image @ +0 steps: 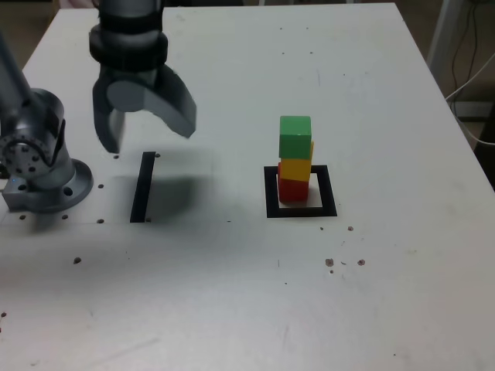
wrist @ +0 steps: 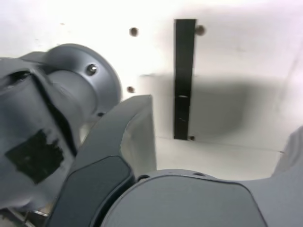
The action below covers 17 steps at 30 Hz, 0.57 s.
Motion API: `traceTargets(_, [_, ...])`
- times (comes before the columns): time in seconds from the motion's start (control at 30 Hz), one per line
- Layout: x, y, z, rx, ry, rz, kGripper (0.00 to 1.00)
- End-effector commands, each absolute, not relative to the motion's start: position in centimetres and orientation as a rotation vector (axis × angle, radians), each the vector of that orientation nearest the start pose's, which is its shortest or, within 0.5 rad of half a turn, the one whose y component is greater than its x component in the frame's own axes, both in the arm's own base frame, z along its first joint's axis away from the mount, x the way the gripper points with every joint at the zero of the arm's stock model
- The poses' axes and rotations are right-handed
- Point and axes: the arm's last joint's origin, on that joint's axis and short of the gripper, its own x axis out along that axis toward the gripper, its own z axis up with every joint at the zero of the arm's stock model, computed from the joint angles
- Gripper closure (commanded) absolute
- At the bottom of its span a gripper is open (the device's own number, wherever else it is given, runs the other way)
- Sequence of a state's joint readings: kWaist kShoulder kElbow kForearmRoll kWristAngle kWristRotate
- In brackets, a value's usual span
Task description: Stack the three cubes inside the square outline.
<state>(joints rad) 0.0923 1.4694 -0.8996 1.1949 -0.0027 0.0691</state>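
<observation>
The three cubes stand in one tower inside the square outline [image: 301,210]: the red cube [image: 292,190] at the bottom, the yellow cube [image: 295,168] on it, the green cube [image: 295,137] on top, set a little askew. My gripper [image: 149,131] hangs above the table well to the exterior view's left of the tower, over the narrow black strip [image: 142,186]. Its jaws stand wide open with nothing between them. The wrist view shows one finger [wrist: 128,137], the black strip [wrist: 184,75] and the arm's base [wrist: 57,94], but no cubes.
The arm's grey base [image: 39,166] sits at the exterior view's left edge. The white table [image: 232,294] has small screw holes and dark specks. Cables hang off the table's right side [image: 472,62].
</observation>
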Motion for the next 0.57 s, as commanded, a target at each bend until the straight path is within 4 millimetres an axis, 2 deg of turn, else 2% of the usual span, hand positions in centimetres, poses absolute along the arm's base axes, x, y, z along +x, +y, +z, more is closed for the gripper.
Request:
traceTargets(0.0, [14.7, 1.4, 25.4, -0.039, 1.780, 0.004, 0.01])
traceTargets(0.17, [13.9, 1.3, 23.7, -0.039, 1.793, 0.003, 0.01])
traceTargets(0.53, [14.0, 1.4, 23.4, -0.025, 1.782, 0.013, 0.01])
